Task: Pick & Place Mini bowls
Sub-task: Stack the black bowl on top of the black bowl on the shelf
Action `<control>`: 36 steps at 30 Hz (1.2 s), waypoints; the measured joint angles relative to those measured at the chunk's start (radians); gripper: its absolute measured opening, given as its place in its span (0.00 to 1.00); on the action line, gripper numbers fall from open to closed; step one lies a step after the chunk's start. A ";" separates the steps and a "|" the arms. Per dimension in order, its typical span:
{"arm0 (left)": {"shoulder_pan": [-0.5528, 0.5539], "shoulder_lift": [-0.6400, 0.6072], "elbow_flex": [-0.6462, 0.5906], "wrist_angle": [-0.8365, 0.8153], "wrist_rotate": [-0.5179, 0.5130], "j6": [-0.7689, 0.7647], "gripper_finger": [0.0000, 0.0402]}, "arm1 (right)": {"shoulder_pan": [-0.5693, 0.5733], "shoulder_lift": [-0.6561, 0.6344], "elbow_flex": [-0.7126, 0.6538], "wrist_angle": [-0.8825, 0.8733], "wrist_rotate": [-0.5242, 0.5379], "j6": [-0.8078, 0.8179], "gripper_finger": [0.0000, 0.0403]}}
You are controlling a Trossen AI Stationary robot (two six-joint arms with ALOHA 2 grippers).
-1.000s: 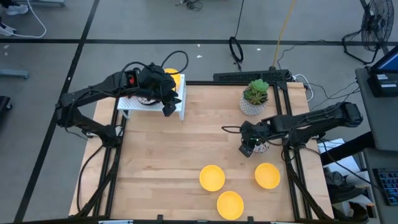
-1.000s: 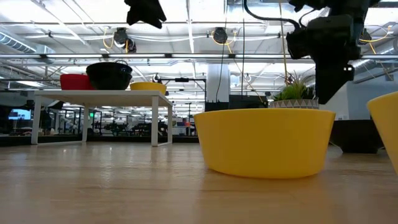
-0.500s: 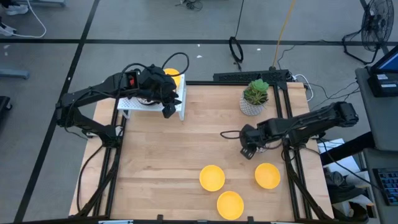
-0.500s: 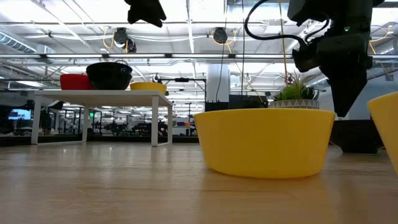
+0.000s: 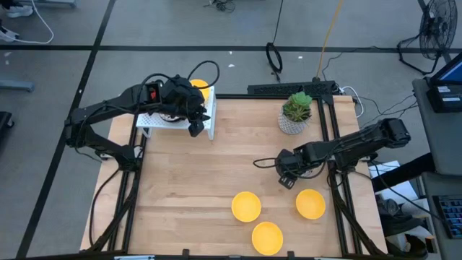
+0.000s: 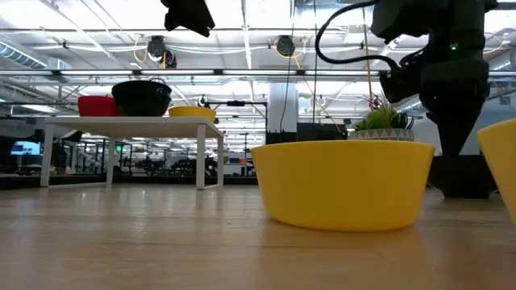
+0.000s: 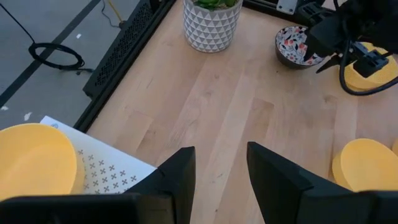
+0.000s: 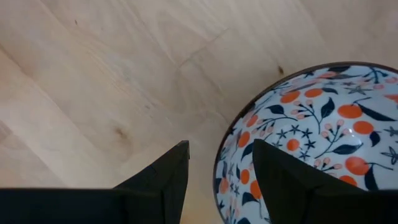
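Note:
A white bowl with an orange and dark flower pattern stands on the table by the right edge; it also shows in the left wrist view. My right gripper is open and low over this bowl's rim. Three yellow bowls stand on the table near the front edge. A white perforated rack at the far left carries a yellow bowl; the low view shows a red bowl and a dark one on it too. My left gripper is open and empty above the rack's right end. My right gripper comes at the patterned bowl from above, pointing down. One finger stands inside the bowl and the other finger outside it, with the rim between them. I cannot tell whether either finger touches the bowl, which stands on the table.
A white pot with a green plant stands at the far right, close behind the right arm. The middle of the wooden table is bare. Cables and a dark bar lie along the far edge.
My right gripper has gone a little toward the table's near edge and down over the patterned bowl, whose rim now lies between its fingers. The bowl has stayed in place.

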 joint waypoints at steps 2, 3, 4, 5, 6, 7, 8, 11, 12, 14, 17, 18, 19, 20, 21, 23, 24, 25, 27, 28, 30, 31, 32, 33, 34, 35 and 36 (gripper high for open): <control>0.000 0.000 0.000 0.000 0.000 0.000 0.36 | 0.000 0.011 0.000 0.000 -0.003 -0.027 0.41; 0.000 0.000 0.000 0.000 0.000 0.000 0.36 | 0.000 0.013 0.000 0.000 -0.003 -0.040 0.41; 0.000 0.000 0.000 -0.001 0.000 0.000 0.36 | 0.000 0.016 0.000 0.000 -0.003 -0.056 0.40; 0.000 0.000 0.000 -0.003 0.000 0.000 0.36 | 0.000 0.018 0.000 -0.001 -0.003 -0.075 0.40; 0.000 0.000 0.000 -0.008 0.000 0.000 0.36 | 0.000 0.019 0.000 -0.004 -0.003 -0.092 0.39; 0.000 0.000 0.000 -0.012 0.000 0.000 0.36 | 0.000 0.018 0.000 -0.005 -0.003 -0.106 0.38; 0.000 0.000 0.000 -0.015 0.001 0.000 0.36 | 0.000 0.017 0.000 -0.006 0.000 -0.115 0.36; 0.000 0.000 0.000 -0.023 0.000 0.000 0.36 | -0.005 0.018 0.000 -0.010 0.003 -0.144 0.28; 0.000 0.000 0.000 -0.023 0.000 0.000 0.36 | -0.005 0.018 0.000 -0.013 0.003 -0.151 0.25; 0.000 0.000 0.000 -0.023 0.001 0.000 0.36 | -0.005 0.017 0.000 -0.018 0.003 -0.163 0.18; 0.000 0.000 0.000 -0.022 0.001 -0.001 0.36 | -0.006 0.017 0.000 -0.023 0.001 -0.166 0.06; 0.000 0.000 0.000 -0.022 0.001 0.000 0.36 | -0.006 0.017 0.000 -0.025 0.001 -0.172 0.04; 0.000 0.000 0.000 -0.022 0.001 -0.001 0.36 | -0.007 0.016 0.000 -0.028 0.004 -0.178 0.03; 0.000 0.000 0.000 -0.022 0.001 -0.001 0.36 | -0.007 0.016 0.000 -0.026 0.004 -0.192 0.02; 0.000 0.000 0.000 -0.022 0.001 -0.001 0.36 | -0.008 0.017 0.000 -0.020 0.003 -0.217 0.03; 0.000 0.000 0.000 -0.022 0.002 -0.001 0.36 | -0.008 0.017 0.000 -0.002 0.006 -0.284 0.04; 0.000 0.000 0.000 -0.021 0.002 -0.001 0.36 | -0.008 0.017 0.000 0.015 0.008 -0.311 0.03; 0.000 0.000 0.000 -0.021 0.002 -0.001 0.36 | -0.007 0.017 0.000 0.034 0.021 -0.332 0.03; 0.000 0.000 0.000 -0.020 0.002 0.000 0.36 | -0.012 0.017 0.000 0.078 0.049 -0.378 0.02; 0.000 0.001 -0.001 -0.019 0.002 0.003 0.36 | -0.017 0.017 0.000 0.104 0.059 -0.407 0.01; 0.000 0.013 -0.001 -0.008 0.000 0.013 0.36 | -0.032 0.017 0.000 0.161 0.084 -0.459 0.01; 0.000 0.019 -0.001 -0.008 0.000 0.013 0.36 | -0.042 0.018 0.000 0.185 0.098 -0.481 0.01; 0.000 0.027 -0.002 -0.009 0.000 0.014 0.36 | -0.053 0.024 0.000 0.212 0.106 -0.499 0.01; 0.000 0.037 -0.002 -0.008 0.000 0.013 0.36 | -0.067 0.035 0.000 0.244 0.109 -0.521 0.01; 0.000 0.047 -0.002 -0.006 0.001 0.013 0.36 | -0.081 0.050 0.000 0.280 0.108 -0.546 0.02; 0.000 0.057 -0.002 -0.005 0.004 0.013 0.36 | -0.094 0.065 0.000 0.316 0.108 -0.570 0.02; -0.001 0.069 -0.002 -0.005 0.006 0.013 0.36 | -0.106 0.082 0.000 0.352 0.108 -0.591 0.02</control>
